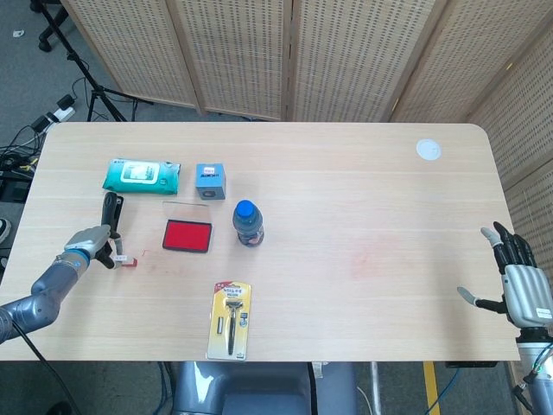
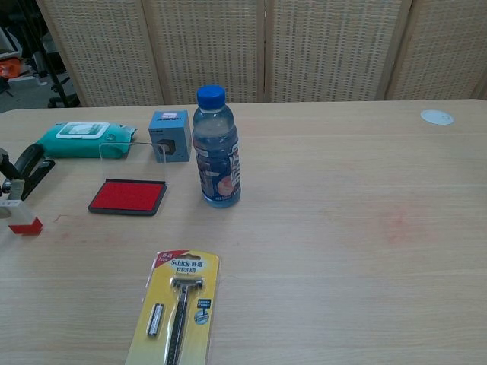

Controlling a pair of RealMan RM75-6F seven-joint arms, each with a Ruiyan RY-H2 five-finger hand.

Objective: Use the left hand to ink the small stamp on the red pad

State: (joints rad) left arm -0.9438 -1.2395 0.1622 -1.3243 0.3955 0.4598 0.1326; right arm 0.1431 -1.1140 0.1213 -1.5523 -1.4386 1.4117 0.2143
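Near the left edge of the counter (image 1: 346, 173), the left hand (image 1: 89, 240) pinches the small stamp (image 1: 123, 259), whose red base sits on the wood just left of the red pad (image 1: 187, 235) and apart from it. A black stapler-like tool (image 1: 111, 213) lies just behind the hand. The pad is open, its clear lid (image 2: 131, 160) standing upright along the far side. Toward the far left corner rests a teal pack of wipes (image 1: 142, 175), and beside it a small blue box (image 1: 209, 181). Just right of the pad stands a water bottle (image 1: 248, 224) with a blue cap. Near the front edge lies a packaged razor (image 1: 230, 319). A white disc (image 1: 428, 150) sits near the far right corner. Off the right edge, the right hand (image 1: 517, 286) hangs empty with fingers spread.
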